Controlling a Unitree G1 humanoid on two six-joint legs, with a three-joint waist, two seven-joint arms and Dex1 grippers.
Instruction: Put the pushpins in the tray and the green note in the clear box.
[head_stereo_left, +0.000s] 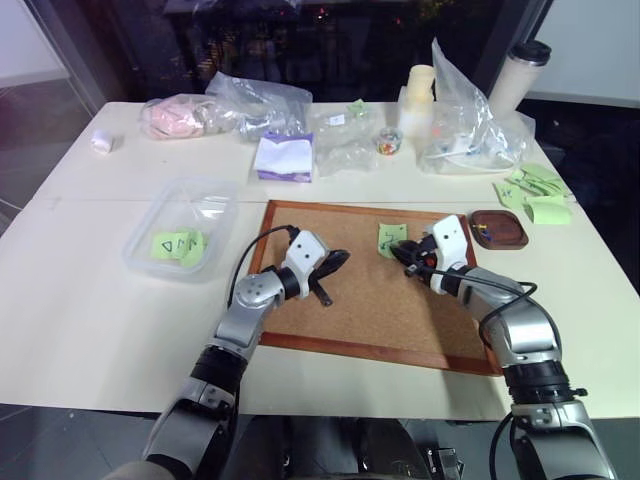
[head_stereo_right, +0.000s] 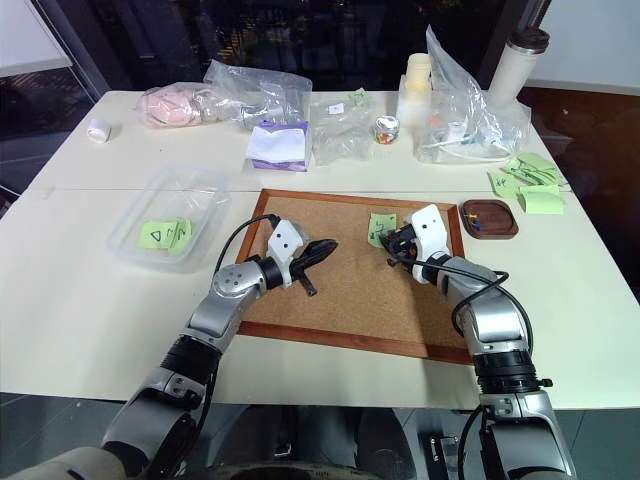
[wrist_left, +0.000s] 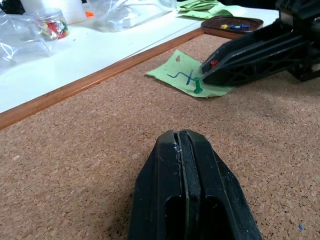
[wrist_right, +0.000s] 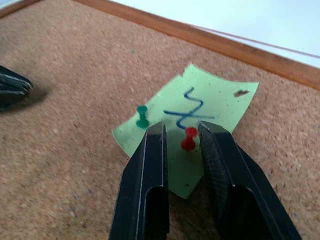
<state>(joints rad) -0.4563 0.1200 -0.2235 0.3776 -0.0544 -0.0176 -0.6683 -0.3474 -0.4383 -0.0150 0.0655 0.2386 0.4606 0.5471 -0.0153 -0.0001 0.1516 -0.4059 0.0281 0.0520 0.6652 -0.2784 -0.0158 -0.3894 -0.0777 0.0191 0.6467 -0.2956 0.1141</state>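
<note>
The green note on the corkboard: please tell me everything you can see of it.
The green note is a small light green paper square with a blue squiggle and a small tear near one corner. It lies flat on the corkboard, pinned by a green pushpin and a red pushpin. The right gripper has its jaws either side of the red one.

light green note (wrist_right: 200, 117) with a blue squiggle; one red pushpin (wrist_right: 189, 138), one green pushpin (wrist_right: 142, 116); tan corkboard (wrist_right: 65, 150).

Green note (head_stereo_left: 391, 239) lower right edge hidden beneath right gripper (head_stereo_left: 410, 257), pins in tray (head_stereo_left: 499, 229) too small to count, tumbler (head_stereo_left: 519, 74) top in view at upper right.
</note>
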